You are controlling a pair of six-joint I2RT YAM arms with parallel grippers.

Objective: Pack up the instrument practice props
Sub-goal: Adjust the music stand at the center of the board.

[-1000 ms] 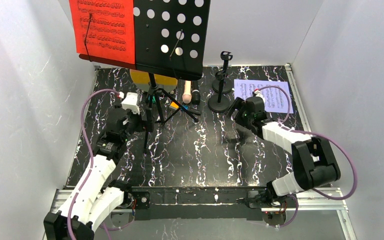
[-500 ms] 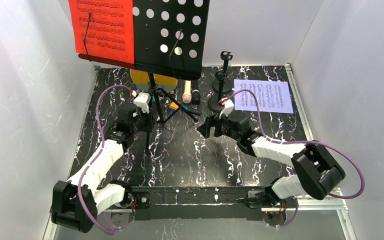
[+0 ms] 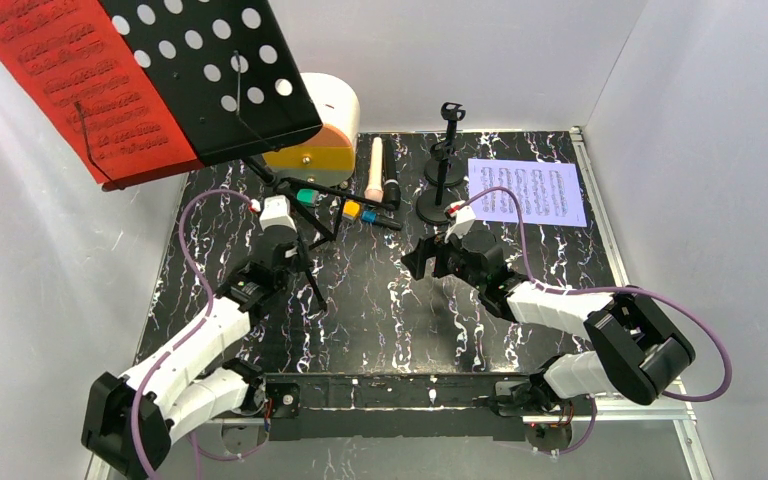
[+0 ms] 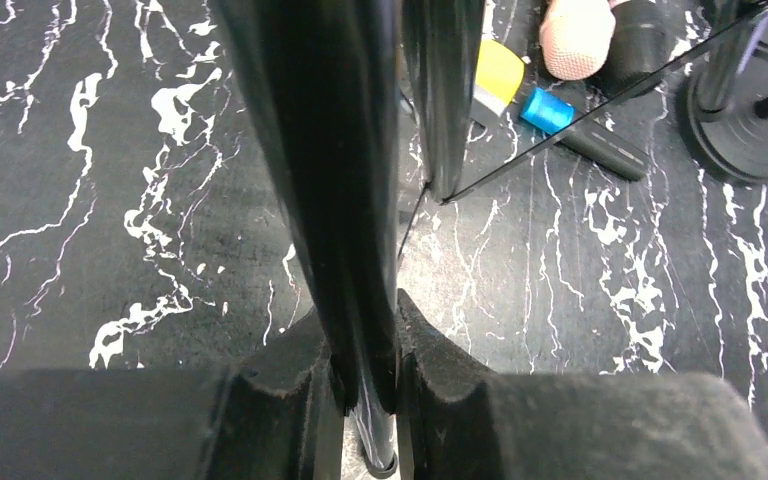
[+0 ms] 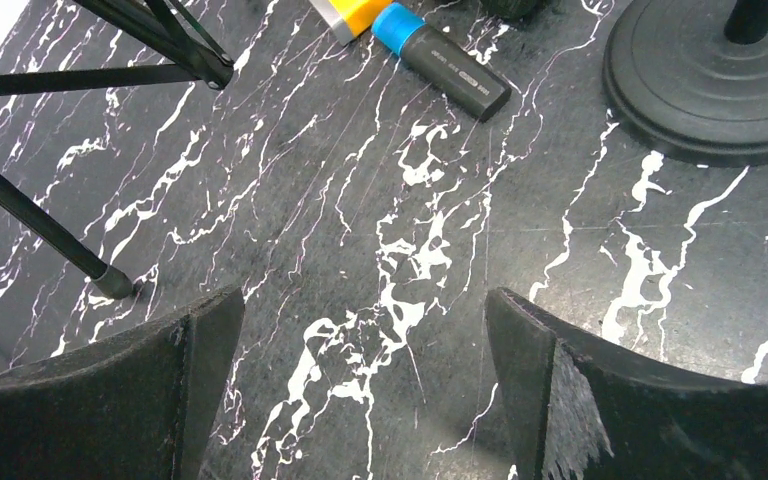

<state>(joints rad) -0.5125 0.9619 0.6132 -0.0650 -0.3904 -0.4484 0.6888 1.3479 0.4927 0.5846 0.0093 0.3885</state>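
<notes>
The left claw point(image 4: 365, 345) is clamped on a leg point(image 4: 330, 180) of the rack point(image 3: 200, 80), which tilts up and leftward from it over the far-left corner of the table point(image 3: 390, 330). The right claw point(image 5: 360, 320), wide open and empty, hangs mid-table, nearer the mic holder point(image 5: 705, 90). The left wrist view shows the clamp; only the top view shows the tilt.

The black perforated music rack point(image 3: 210, 70) is tilted strongly to the left, and a red page point(image 3: 70, 95) is carried on it. A lilac page point(image 3: 527, 192) is laid flat at the far right. Between them, a cream microphone point(image 3: 375, 168) and a black microphone point(image 3: 392, 190) are laid beside two upright mic holders point(image 3: 436, 211).
</notes>
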